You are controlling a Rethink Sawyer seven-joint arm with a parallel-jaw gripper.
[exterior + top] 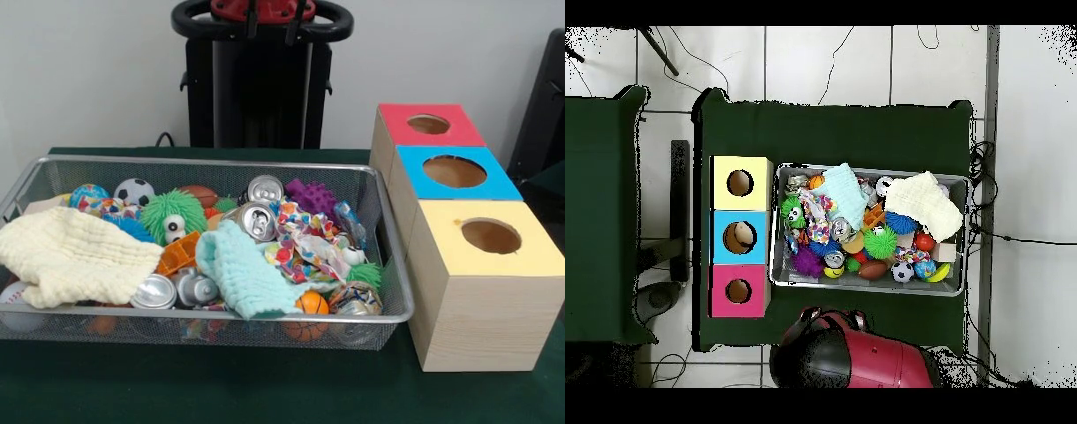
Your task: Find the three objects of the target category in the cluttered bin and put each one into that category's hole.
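On the green counter (265, 389) the bin (221, 314) lies lengthwise across your front view, packed with cans, balls, fuzzy toys and two cloths, a yellow cloth (71, 256) and a mint cloth (243, 278). You have three boxes just beside it: a red box (428, 124), a blue box (455, 172) and a yellow box (485, 238), each with one hole. Your arm sits drawn back at the pedestal (850, 360), so the bin lies straight ahead of the base; the claw itself is released. No label on the cans reads clearly
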